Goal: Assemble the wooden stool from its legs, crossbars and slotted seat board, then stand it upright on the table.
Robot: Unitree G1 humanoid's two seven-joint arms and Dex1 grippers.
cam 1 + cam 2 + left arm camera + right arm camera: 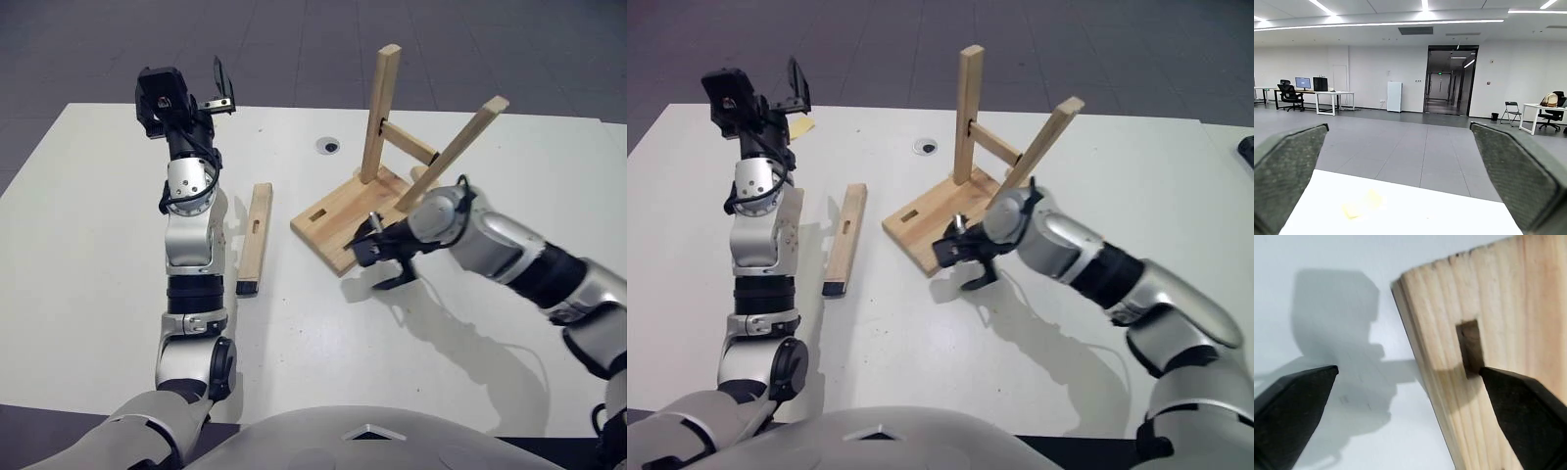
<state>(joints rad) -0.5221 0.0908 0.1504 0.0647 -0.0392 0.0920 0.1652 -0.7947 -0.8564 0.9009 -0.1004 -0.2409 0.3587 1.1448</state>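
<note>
On white table, seat board (legs up), grey floor

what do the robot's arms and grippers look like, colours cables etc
Both arms are rounded silver-grey shells joined by black bands. The left arm has a thin black cable looping at its wrist; the right arm has a wider black section on the forearm. The left gripper is black with textured dark grey pads. The right gripper has plain black fingertips tapering to points.

Probably an open office: desks, a monitor, swivel chairs, strip lights.
</note>
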